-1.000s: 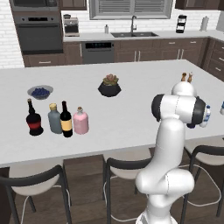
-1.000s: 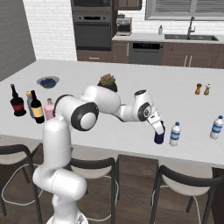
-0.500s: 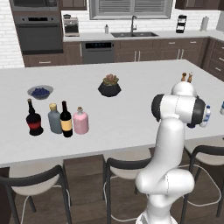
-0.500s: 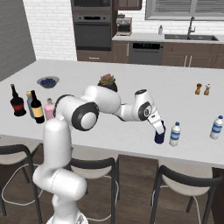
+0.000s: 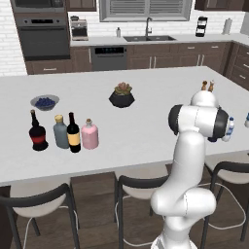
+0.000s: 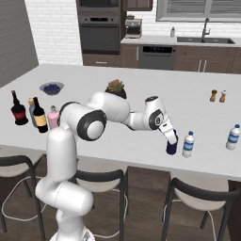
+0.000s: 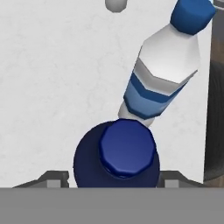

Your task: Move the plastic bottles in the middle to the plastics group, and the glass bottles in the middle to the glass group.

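Observation:
The small dark-blue plastic bottle (image 6: 172, 148) (image 7: 116, 162) stands upright on the counter beside a clear blue-labelled water bottle (image 6: 188, 144) (image 7: 159, 74). A second water bottle (image 6: 232, 137) is farther right. My gripper (image 6: 170, 139) (image 7: 116, 179) hangs over the blue bottle's cap, its jaws open on either side with slim gaps. Far left, the tall wine bottle (image 6: 40, 116) (image 5: 73, 133) and the pink bottle (image 6: 53, 117) (image 5: 89, 135) stand next to the black red-labelled bottle (image 6: 19, 109) (image 5: 37, 132) and the grey-blue yellow-capped bottle (image 6: 31, 110) (image 5: 61, 132).
A potted succulent (image 6: 115, 87) and a bowl of blueberries (image 6: 52, 87) sit mid-counter. Two small orange shakers (image 6: 218, 96) stand at the far right. Dark stools (image 6: 197, 197) line the counter's near edge, close to the blue bottle.
The jaws have not visibly widened around the dark-blue bottle. The arm and the bottles have not visibly moved.

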